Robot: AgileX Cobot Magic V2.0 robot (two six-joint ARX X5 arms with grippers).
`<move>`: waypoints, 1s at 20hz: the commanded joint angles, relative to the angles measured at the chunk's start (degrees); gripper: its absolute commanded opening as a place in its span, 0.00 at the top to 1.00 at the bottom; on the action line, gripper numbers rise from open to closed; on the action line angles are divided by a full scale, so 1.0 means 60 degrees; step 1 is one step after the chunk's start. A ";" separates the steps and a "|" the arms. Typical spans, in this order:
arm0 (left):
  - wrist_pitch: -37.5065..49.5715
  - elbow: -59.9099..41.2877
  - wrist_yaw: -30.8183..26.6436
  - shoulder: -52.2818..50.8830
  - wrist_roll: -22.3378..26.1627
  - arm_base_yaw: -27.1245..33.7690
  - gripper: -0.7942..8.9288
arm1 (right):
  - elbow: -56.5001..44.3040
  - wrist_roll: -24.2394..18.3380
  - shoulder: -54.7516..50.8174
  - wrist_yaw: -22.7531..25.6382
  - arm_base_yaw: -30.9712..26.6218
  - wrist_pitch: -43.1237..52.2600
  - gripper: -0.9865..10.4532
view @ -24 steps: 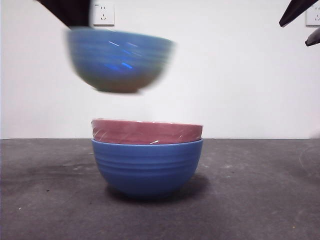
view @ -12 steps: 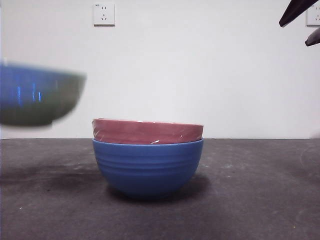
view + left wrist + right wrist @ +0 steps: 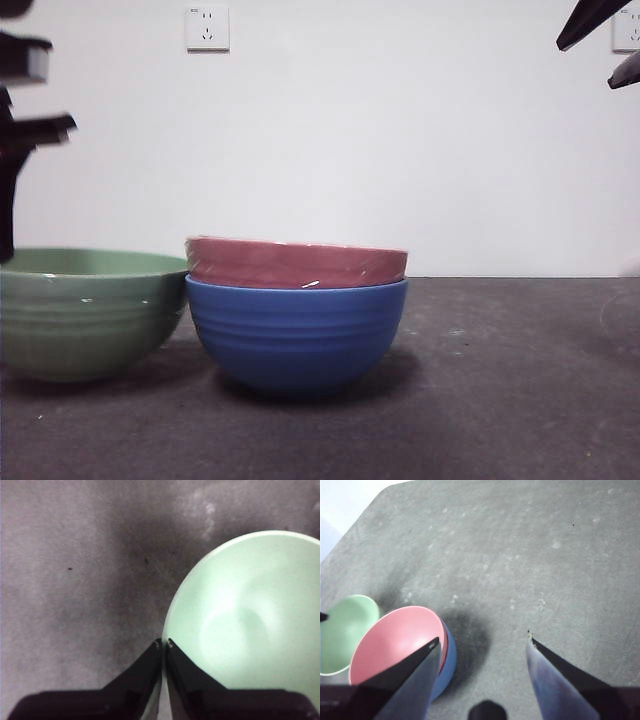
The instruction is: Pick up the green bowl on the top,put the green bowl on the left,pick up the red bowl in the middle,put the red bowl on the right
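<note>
The green bowl (image 3: 85,312) sits upright on the dark table, just left of the stack and almost touching it. My left gripper (image 3: 163,643) is shut on its rim, one jaw inside and one outside; in the front view it comes down at the left edge (image 3: 6,235). The red bowl (image 3: 296,264) is nested in the blue bowl (image 3: 296,335) at the table's middle. High at the right hangs my right gripper (image 3: 600,45), open and holding nothing. Its wrist view shows the red bowl (image 3: 395,640), the blue bowl (image 3: 446,667) under it and the green bowl (image 3: 345,630) beside them.
A white wall with a socket (image 3: 207,27) stands behind the table (image 3: 500,380). Bare dark tabletop stretches to the right of the stack.
The green bowl went from above the stack out to the left and then down; it now rests on the table beside the stack. The right gripper and the stack have not moved.
</note>
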 commanded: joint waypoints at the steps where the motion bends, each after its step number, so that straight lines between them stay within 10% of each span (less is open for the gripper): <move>1: 0.0372 -0.0058 0.0076 0.0470 -0.0113 0.0025 0.93 | 0.0025 0.0058 0.0011 -0.0018 0.0025 0.0055 0.67; 6: 0.0335 -0.0047 0.0087 0.0900 -0.0113 0.0018 0.89 | 0.0029 0.0055 0.0066 -0.0029 0.0171 0.0091 0.66; 9: 0.0270 -0.0022 0.0055 0.0597 -0.0113 0.0025 0.50 | 0.0229 0.0044 0.0481 -0.0025 0.0721 0.0040 0.65; 20: -0.0437 0.0911 0.0718 -0.3421 -0.0448 0.0007 0.49 | 0.3559 -0.0984 0.4892 0.1341 0.3646 -0.2466 0.64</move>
